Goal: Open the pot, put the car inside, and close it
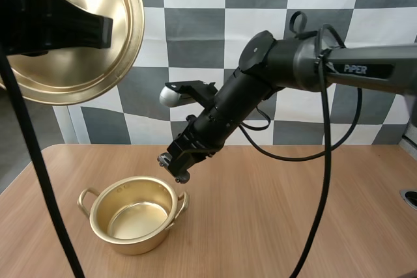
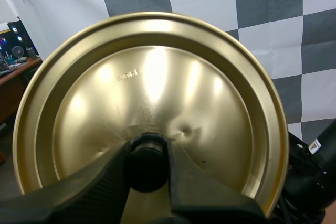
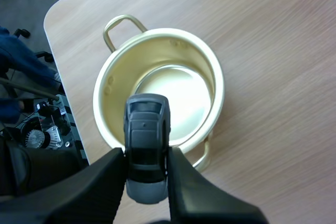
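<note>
Wood-grain table (image 1: 293, 213); the right arm (image 1: 365, 66), lettered "PiPER" in white, reaches down over it toward the left. Gold lid (image 2: 157, 87) is held high, well clear of the table and tilted on edge, with the left fingers (image 2: 100, 187) pinched tight on its black knob (image 2: 148, 163); a small stamp on its surface is too faint to read. Gold two-handled pot (image 1: 133, 242) stands open on the table, and just above its rim the right fingers (image 3: 100, 182) clamp a dark grey toy car (image 3: 146, 145) by its sides.

The pot (image 1: 130, 243), near left on the table (image 1: 260, 226), has its mouth open from above: lid (image 1: 78, 73) held high at far left, right gripper (image 1: 174, 166) with the car (image 3: 146, 129) just over its right rim.
</note>
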Controlling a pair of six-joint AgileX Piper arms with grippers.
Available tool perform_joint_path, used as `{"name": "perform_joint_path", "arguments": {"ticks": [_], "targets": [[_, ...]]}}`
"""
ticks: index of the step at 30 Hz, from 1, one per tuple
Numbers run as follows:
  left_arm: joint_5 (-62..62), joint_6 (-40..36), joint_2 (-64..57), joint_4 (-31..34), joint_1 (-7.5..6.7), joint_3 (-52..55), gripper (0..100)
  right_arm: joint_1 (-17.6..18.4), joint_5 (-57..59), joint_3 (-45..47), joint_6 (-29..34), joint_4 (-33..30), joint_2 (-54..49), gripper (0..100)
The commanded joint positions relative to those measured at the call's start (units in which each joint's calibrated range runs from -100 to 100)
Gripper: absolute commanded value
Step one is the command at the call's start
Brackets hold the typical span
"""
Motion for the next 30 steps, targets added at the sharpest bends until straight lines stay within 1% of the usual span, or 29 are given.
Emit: {"name": "perform_joint_path", "arguments": {"ticks": [1, 5, 12, 14, 20, 30], "targets": [[0.0, -0.01, -0.01, 0.06, 0.04, -0.04, 0, 0.04, 0.0, -3.94, -0.05, 0.89, 2.15, 0], [0.0, -0.01, -0.01, 0.5, 0.04, -0.04, 0, 0.78, 0.0, -7.34, -0.05, 1.9, 4.32, 0], [0.0, -0.01, -0.01, 0.75, 0.04, -0.04, 0, 5.37, 0.0, -7.49, -0.05, 1.31, 6.98, 0], [0.0, -0.01, -0.01, 0.75, 0.04, -0.04, 0, 6.06, 0.0, -7.49, -0.05, 1.24, 7.57, 0], [0.0, -0.01, -0.01, 0.75, 0.04, -0.04, 0, 6.36, 0.0, -7.49, -0.19, 1.24, 9.38, 0], [0.0, -0.01, -0.01, 1.47, 0.04, -0.04, 0, 6.36, 0.0, -7.49, -1.94, 1.3, 17.16, 0]]}}
